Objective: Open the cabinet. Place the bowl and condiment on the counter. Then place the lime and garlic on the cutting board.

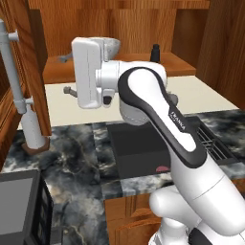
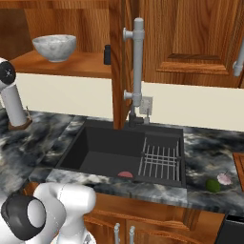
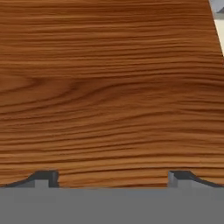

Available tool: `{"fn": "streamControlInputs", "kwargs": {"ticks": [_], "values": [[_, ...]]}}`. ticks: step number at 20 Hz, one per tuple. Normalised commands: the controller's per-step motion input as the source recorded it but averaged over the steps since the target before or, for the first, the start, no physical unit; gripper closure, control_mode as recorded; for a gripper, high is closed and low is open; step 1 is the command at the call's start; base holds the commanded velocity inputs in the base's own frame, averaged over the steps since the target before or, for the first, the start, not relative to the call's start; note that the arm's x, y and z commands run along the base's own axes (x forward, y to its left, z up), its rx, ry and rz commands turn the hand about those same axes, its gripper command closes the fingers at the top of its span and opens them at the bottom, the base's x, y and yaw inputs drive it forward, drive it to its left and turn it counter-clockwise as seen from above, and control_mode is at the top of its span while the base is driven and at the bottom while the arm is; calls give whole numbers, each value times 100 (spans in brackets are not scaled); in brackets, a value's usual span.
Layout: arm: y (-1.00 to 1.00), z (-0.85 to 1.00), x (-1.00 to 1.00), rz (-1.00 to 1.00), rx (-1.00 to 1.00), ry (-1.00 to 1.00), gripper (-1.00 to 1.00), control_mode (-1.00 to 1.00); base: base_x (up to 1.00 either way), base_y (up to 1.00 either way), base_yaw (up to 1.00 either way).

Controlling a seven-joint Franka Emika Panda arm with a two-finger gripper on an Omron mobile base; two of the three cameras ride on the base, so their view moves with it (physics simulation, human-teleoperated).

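1. Cabinet (image 2: 71, 19) is open; the hand camera looks close at its wood grain, and the gripper (image 3: 113, 178) has its two tips spread wide with nothing between them.
2. Arm's white wrist sits just in front of the lower shelf in the left base view, partly covering the bowl (image 1: 111, 45).
3. Bowl is upright on the shelf, left part of the opening.
4. Condiment (image 1: 155, 51) stands upright on the same shelf, right of the bowl and well apart from it, near the open door's edge (image 2: 119, 62).
5. Counter (image 2: 43, 133) runs below; black sink (image 2: 105, 152) is set into it, with a wire rack (image 2: 161, 162) in its right half.
6. Lime (image 2: 213, 185) and garlic (image 2: 224, 178) lie touching on the counter right of the sink.
7. Cutting board (image 2: 239, 164) shows as an edge at the right border, just beside them.
8. Paper-towel roll (image 1: 33, 127) stands on the counter at left.
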Motion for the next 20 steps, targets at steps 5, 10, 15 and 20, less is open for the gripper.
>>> {"fn": "streamControlInputs", "kwargs": {"ticks": [5, 10, 15, 20], "values": [[-42, 0, -5, -6, -6, -7, -100, -100, 0, 0, 0], [-40, 0, -12, -7, -11, -9, -100, -100, 0, 0, 0], [-43, 0, -12, -8, -16, -6, -100, -100, 0, 0, 0], [-40, 4, -14, -10, -18, -3, -100, -100, 0, 0, 0]]}}
